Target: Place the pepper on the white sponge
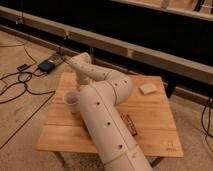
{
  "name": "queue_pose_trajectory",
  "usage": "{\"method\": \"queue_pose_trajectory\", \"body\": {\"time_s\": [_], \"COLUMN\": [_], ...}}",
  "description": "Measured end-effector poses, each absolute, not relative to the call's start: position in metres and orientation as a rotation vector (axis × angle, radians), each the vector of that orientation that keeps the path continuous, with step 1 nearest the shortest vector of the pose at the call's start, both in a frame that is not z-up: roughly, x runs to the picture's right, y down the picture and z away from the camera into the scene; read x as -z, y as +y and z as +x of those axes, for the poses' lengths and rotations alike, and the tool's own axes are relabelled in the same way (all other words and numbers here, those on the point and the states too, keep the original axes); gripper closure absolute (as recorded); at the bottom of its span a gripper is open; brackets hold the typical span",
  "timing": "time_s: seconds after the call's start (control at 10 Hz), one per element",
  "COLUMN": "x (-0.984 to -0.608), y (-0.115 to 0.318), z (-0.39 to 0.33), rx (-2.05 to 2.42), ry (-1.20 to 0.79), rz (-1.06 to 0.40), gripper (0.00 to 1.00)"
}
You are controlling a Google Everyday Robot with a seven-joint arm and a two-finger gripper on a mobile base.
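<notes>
One thing is hidden from you: the pepper shows nowhere on the desk (155, 127), so it may lie behind the arm (107, 125) or at the gripper (83, 77), which hangs over the far left part, just beyond the pink cup (71, 100); you cannot tell how its jaws stand. Expect a light, smooth, slightly soft pepper, and grip it gently across its middle. The white sponge (148, 89) lies far right, well apart.

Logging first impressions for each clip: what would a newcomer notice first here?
The bulky white robot arm stretches across the light wooden table, its tool pointing down near the pale pink cup at the left. A pale rectangular sponge lies near the table's far right corner.
</notes>
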State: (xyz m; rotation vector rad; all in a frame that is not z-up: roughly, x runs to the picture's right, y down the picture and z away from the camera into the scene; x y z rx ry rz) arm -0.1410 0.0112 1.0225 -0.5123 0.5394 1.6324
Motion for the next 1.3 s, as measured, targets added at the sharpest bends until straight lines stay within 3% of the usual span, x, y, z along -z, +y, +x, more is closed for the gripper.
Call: {"method": "queue_pose_trajectory", "body": {"time_s": [0.4, 0.5, 0.9, 1.3], "x": [-1.024, -1.023, -1.015, -0.991], "y": [0.004, 0.004, -0.002, -0.045], "z": [-0.15, -0.151, -0.152, -0.138], "rx": [-1.604, -1.6, -1.589, -1.585], "ry": [0.521, 0.523, 0.515, 0.463], "rz": [-0.516, -0.521, -0.545, -0.502], "gripper": [0.91, 0.98, 1.0, 1.0]}}
